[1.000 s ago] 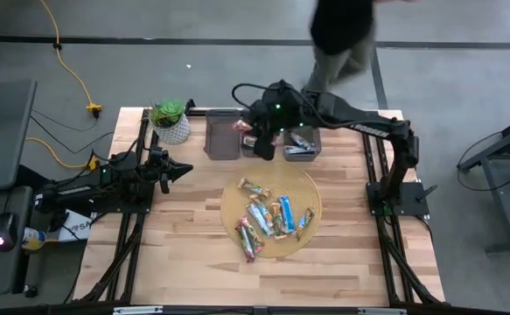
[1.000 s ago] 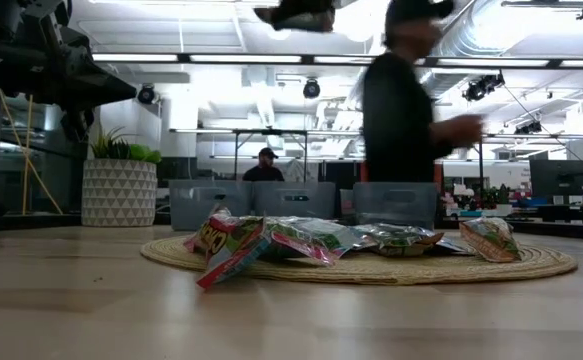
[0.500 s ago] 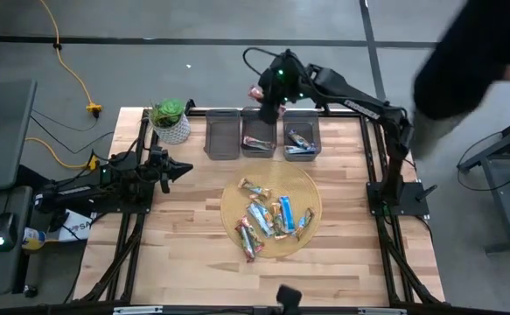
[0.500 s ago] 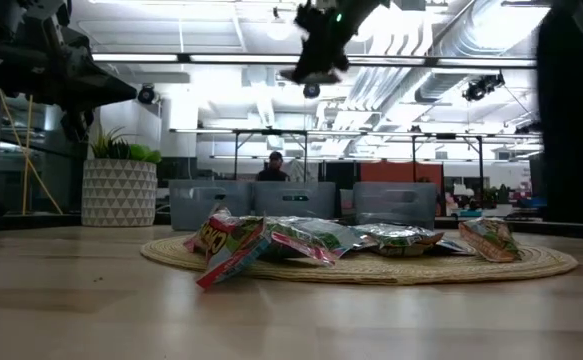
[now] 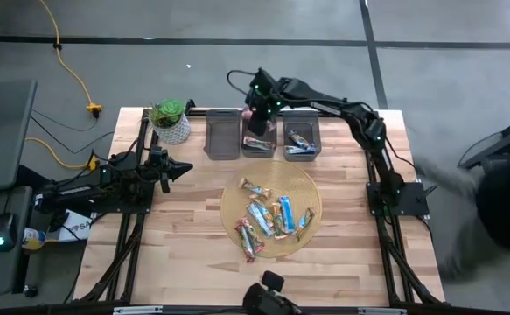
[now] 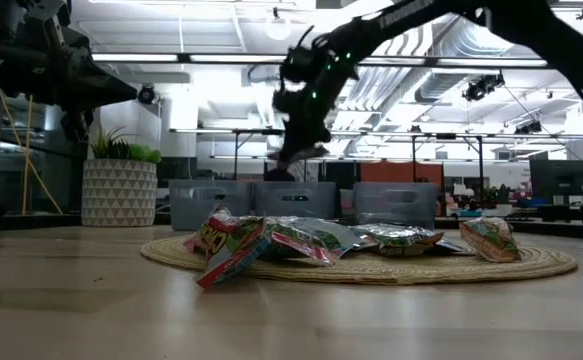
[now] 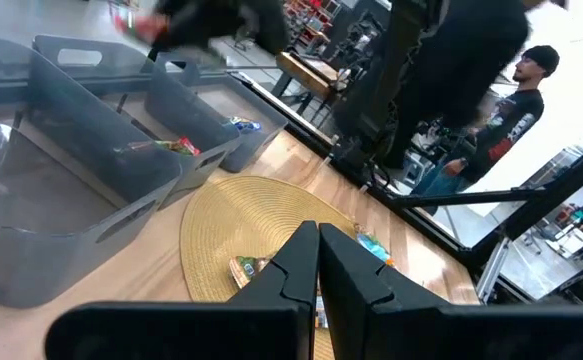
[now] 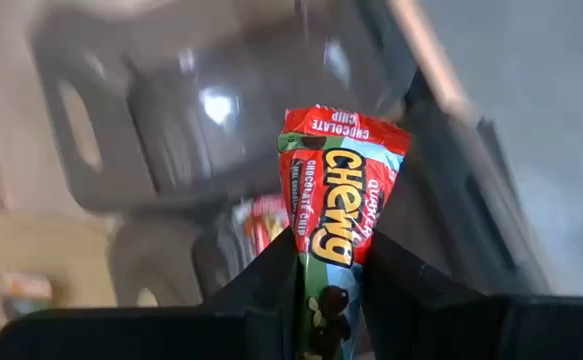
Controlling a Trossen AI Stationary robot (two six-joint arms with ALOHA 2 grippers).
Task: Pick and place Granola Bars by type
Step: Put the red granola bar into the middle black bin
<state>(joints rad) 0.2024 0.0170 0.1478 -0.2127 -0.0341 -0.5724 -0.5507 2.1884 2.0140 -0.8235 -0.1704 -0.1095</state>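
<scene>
My right gripper hangs over the grey bins at the table's far side, about above the middle bin, and is shut on a red Chewy granola bar. In the low view it hovers just above the bin row. Several more bars lie in a heap on a round woven mat. The middle bin holds a red bar and the right bin a blue one. My left gripper waits shut near the table's left edge, touching nothing. My right gripper pinches the Chewy bar between its two fingers at the wrapper's lower end. The rest of the bar sticks out past the fingertips along their line. The fingers come from above, slanting down. The bar is lifted clear, above the bins.
A potted plant stands at the far left corner, beside the left bin. A person moves past the table's right side. The wood in front of the mat and by the left arm is bare.
My right gripper, still shut on the bar, swung toward the far edge and then came back down and a little left, ending low over the bins. A person walked from behind the table round to its right side.
</scene>
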